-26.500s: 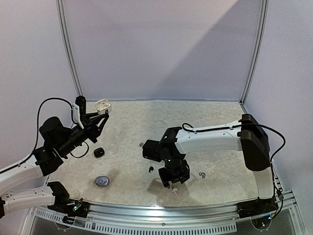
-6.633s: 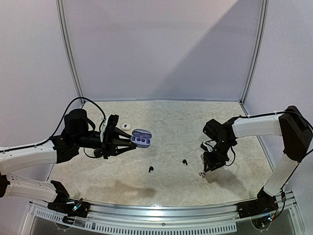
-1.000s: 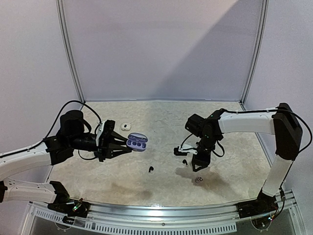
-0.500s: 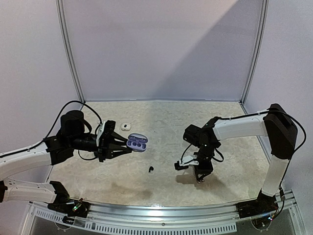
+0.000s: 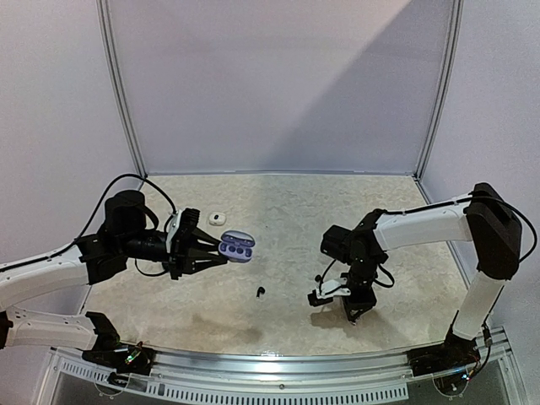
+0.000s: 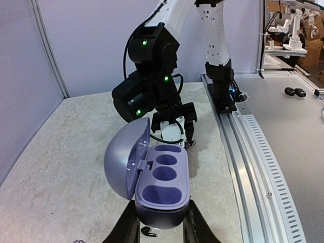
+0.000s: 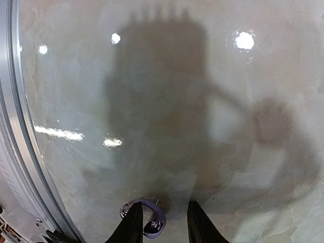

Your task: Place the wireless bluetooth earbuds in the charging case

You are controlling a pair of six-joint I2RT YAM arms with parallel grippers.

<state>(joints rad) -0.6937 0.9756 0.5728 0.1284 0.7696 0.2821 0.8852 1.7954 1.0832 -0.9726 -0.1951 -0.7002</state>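
My left gripper (image 5: 221, 251) is shut on the base of a purple charging case (image 5: 237, 247), held above the table's left half. The case (image 6: 162, 187) has its lid open and its wells empty, with my black fingers (image 6: 126, 228) on both sides. My right gripper (image 5: 350, 314) points straight down at the table near the front edge. In the right wrist view a purple-silvery earbud (image 7: 154, 225) lies between its open fingers (image 7: 132, 225), against the left one. A black earbud (image 5: 260, 292) lies on the table between the arms, also seen under the case (image 6: 148, 232).
A small white rounded thing (image 5: 218, 218) lies on the table behind the left gripper. The metal front rail (image 5: 278, 371) runs close to the right gripper, showing as a grey edge (image 7: 15, 152) in its wrist view. Panel walls close off the back and sides.
The right gripper has moved to the right, over the silvery earbud, its fingers drawing closer together. The left arm and the case have also moved.
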